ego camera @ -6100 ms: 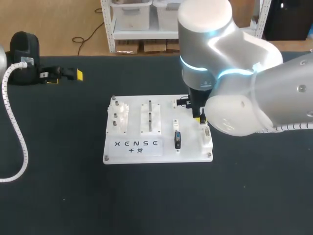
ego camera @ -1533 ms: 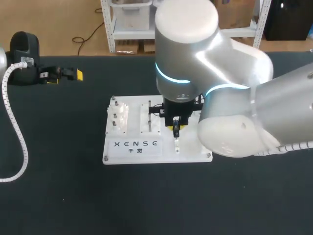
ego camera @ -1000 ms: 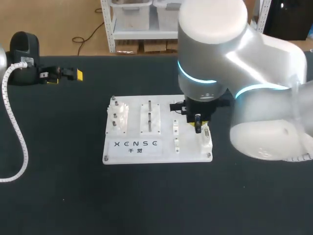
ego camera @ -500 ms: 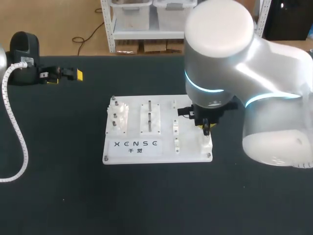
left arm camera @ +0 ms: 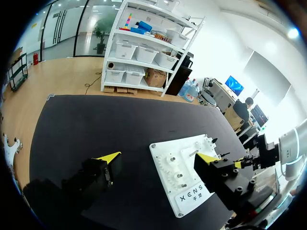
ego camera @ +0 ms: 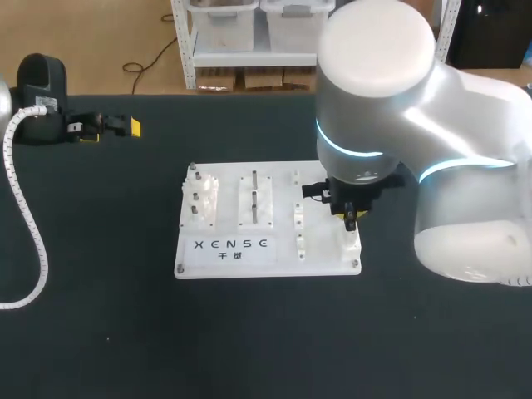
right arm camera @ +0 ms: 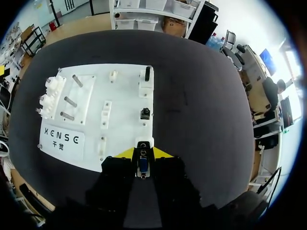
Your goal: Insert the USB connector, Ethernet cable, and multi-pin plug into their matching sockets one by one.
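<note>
Right gripper (right arm camera: 143, 154) pinching a small dark connector plug (right arm camera: 142, 165) over a white plastic socket board (ego camera: 274, 264).

The plug hangs upright above the board's right-hand column, towards its near edge. A small black plug sits in its socket (right arm camera: 144, 114) straight ahead along that column. The left gripper (left arm camera: 158, 156), fingers spread and empty, is well beyond the board's far left corner.

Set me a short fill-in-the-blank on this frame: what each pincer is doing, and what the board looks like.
1. The right pincer is ___ on the small connector.
2. The left pincer, holding nothing, stands ___.
3. The socket board on the black table is ___ in colour.

Missing words: shut; open; white.
</note>
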`<state>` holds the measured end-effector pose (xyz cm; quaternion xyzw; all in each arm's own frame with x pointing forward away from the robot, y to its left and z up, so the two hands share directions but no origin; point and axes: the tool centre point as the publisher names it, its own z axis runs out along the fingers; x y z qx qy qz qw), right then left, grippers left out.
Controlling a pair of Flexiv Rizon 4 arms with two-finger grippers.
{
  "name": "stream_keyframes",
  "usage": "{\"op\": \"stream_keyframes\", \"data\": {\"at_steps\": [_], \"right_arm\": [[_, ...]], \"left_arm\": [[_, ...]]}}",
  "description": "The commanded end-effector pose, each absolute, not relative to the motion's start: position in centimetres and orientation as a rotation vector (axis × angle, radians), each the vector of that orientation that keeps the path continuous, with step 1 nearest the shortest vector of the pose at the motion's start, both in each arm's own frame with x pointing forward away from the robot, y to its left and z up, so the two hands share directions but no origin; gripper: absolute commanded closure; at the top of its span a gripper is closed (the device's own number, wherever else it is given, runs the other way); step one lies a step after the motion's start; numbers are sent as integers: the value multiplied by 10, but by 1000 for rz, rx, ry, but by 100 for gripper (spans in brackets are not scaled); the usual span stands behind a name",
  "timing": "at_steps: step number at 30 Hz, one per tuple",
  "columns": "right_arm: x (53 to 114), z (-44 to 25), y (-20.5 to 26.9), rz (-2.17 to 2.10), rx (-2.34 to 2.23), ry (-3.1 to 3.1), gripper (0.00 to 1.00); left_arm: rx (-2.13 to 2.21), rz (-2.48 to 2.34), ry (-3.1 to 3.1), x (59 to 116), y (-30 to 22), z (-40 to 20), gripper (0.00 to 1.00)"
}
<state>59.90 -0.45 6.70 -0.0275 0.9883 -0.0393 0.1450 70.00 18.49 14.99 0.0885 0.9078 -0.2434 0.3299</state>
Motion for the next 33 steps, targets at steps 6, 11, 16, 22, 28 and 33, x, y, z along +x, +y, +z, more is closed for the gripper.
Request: {"op": "stream_keyframes", "data": {"at_steps": [6,11,16,22,28,33], "right_arm": [[594,68,-7,-114,-86,2844,100],[592,67,-8,-123,-86,2845,100],[592,67,-9,-128,-79,2839,100],[594,65,-9,-127,-71,2836,100],[594,63,-9,-126,-66,2837,100],[597,62,-8,-125,-62,2837,100]], "left_arm": [[231,-637,2374,700,185,150,0],[231,-637,2374,700,185,150,0],[231,-637,2374,700,185,150,0],[231,-637,2374,700,185,150,0],[231,-637,2374,700,185,150,0],[231,-637,2374,700,185,150,0]]}}
